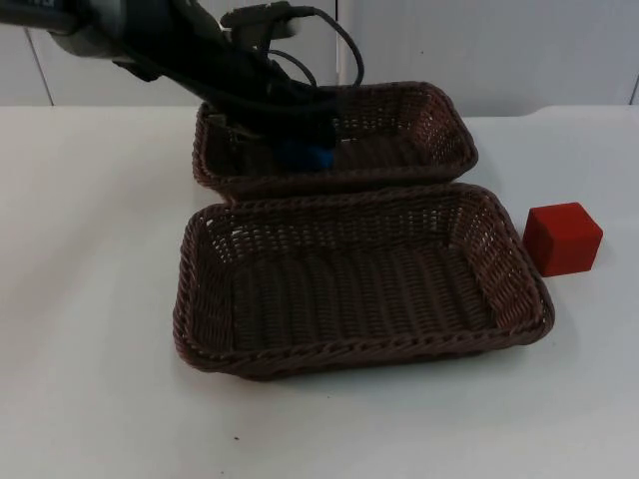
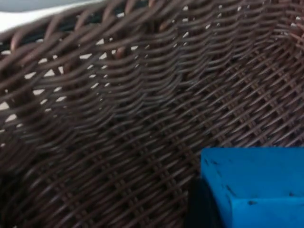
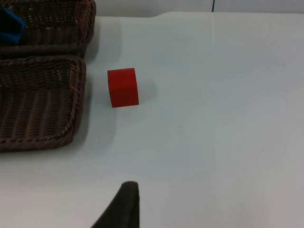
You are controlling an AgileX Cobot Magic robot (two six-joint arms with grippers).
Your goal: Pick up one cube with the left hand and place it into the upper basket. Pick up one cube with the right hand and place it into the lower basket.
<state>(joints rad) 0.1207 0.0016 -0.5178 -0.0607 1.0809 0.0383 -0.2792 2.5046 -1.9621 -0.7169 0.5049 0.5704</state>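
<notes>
Status by view, w/ progress assessed from current positions.

Top view: left gripper [image 1: 300, 135] is lowered inside upper basket [image 1: 439, 110], reaching in from the left arm side. Blue cube [image 1: 305, 156] sits directly under the gripper, in the left-centre part of that basket. Whether cube rests on the basket floor or hangs just above it: cannot tell. Jaw state of left gripper: cannot tell here, as the arm body covers the fingers. Lower basket [image 1: 200, 299] lies just in front of the upper one, rims nearly touching; nothing inside it. Red cube [image 1: 563, 238] stands on the white table [image 1: 90, 299], just beside the lower basket's right rim, apart from it.

Left wrist view: blue cube is close to the camera, against the woven wall and floor of the upper basket. A dark shape adjoins the cube's side, prob. a fingertip; release not confirmable. Jaws: cannot tell.

Right wrist view: right gripper [image 3: 124, 209] is over bare table, well apart from the red cube, arm waiting. One black fingertip is visible, so jaw spread cannot be told. Red cube is upright, untouched, near the lower basket's corner; blue cube is seen in the upper basket beyond.

Progress est.: step 1 (left hand, cube to upper basket) is at the placement stage, near complete pending release and retract. Step 2 (right hand, red cube to lower basket) not yet begun: approach, grasp, transfer and drop all remain.
</notes>
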